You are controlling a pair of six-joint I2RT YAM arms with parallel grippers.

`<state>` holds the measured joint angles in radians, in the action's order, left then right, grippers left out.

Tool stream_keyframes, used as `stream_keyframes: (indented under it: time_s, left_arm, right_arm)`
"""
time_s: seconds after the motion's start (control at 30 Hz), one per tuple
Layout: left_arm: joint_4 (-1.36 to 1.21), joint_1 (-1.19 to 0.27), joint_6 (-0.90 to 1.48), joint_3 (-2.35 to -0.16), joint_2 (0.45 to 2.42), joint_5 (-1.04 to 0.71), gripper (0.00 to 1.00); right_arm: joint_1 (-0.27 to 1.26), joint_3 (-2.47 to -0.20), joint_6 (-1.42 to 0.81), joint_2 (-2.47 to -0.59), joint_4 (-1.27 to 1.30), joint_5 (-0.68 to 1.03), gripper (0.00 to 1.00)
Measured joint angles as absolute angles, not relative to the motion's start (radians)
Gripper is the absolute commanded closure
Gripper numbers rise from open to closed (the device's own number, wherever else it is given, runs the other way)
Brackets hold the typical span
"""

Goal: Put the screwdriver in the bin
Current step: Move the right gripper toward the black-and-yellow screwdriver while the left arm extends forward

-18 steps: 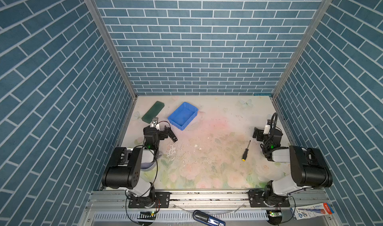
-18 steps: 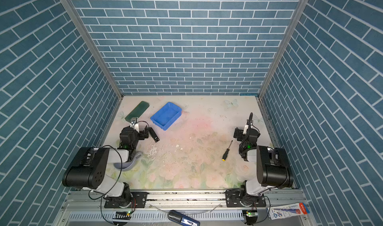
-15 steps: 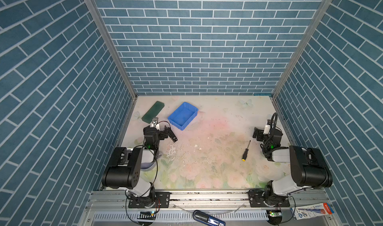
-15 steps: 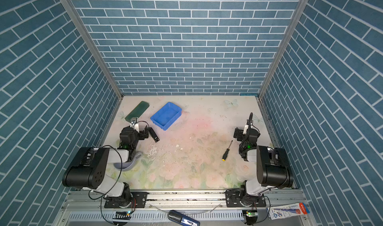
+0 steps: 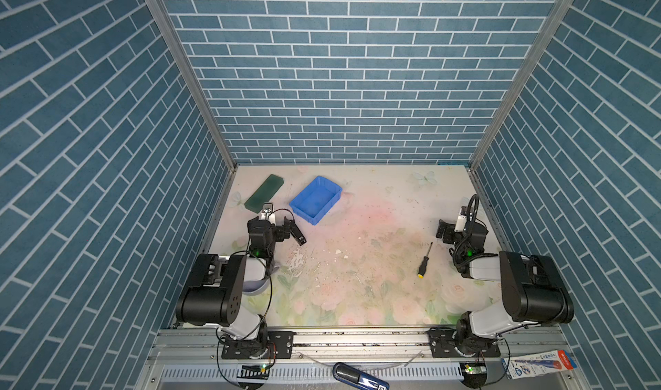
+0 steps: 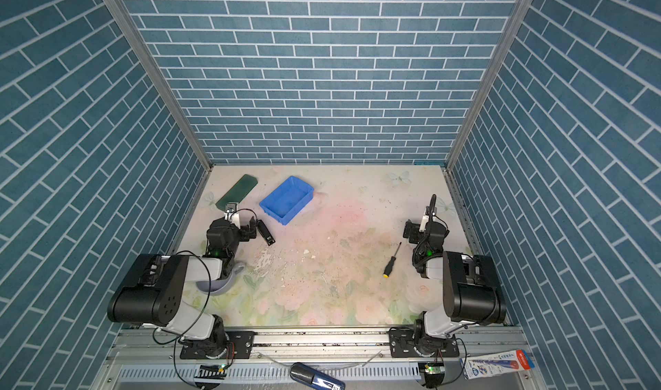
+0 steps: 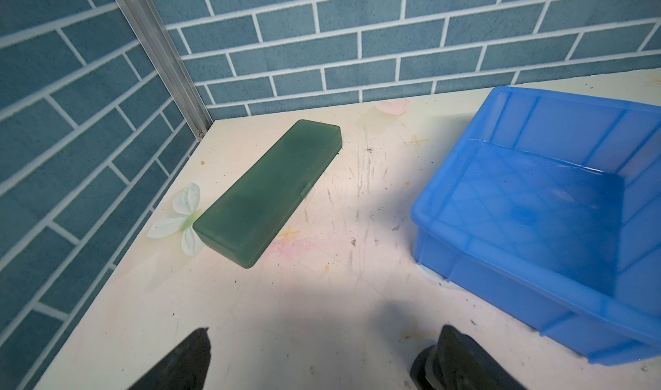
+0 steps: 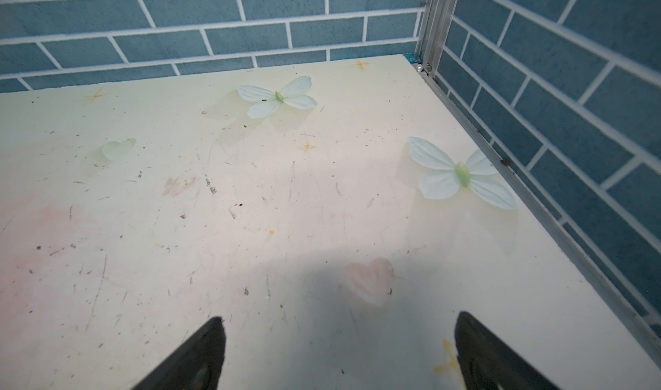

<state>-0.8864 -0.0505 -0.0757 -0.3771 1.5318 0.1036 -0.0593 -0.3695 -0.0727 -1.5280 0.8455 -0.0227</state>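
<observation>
Screwdriver (image 5: 424,261) laid flat on the surface (image 5: 357,234), near the right gripper (image 8: 340,316), well apart from the blue bin (image 5: 316,201) at far left, left gripper (image 7: 325,331) near the bin, both grippers spread wide, nothing held.

The screwdriver (image 6: 391,261) lies on the table (image 6: 322,298) near the right gripper (image 6: 410,231), well apart from the bin (image 6: 286,200)

Worn floral-print table (image 5: 357,284), several loose items on it.
screwdriver (image 5: 424,261) lies flat right of centre, yellow butt toward the front edge, well apart from the others. blue bin (image 5: 302,215) sits back-left. green flat case (image 5: 264,193) lies near it by the left wall, not touching.
</observation>
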Motion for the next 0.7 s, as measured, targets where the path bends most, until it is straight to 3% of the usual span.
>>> stream_keyframes:
  time_s: [0.27,0.47,0.7]
  left_arm:
    - [-0.871,-0.052,-0.083,-0.377,1.517,0.094,0.0]
    - [-0.728,-0.099,-0.133,-0.398,1.352,0.091,0.0]
    - [-0.564,-0.302,-0.213,-0.46,1.175,0.102,0.0]
  right_arm:
    - [-0.059,-0.369,-0.073,-1.506,0.822,-0.023,0.01]
    - [-0.059,-0.372,-0.073,-1.358,0.714,-0.023,0.01]
    - [-0.059,-0.482,-0.152,-1.2,0.436,-0.022,0.01]
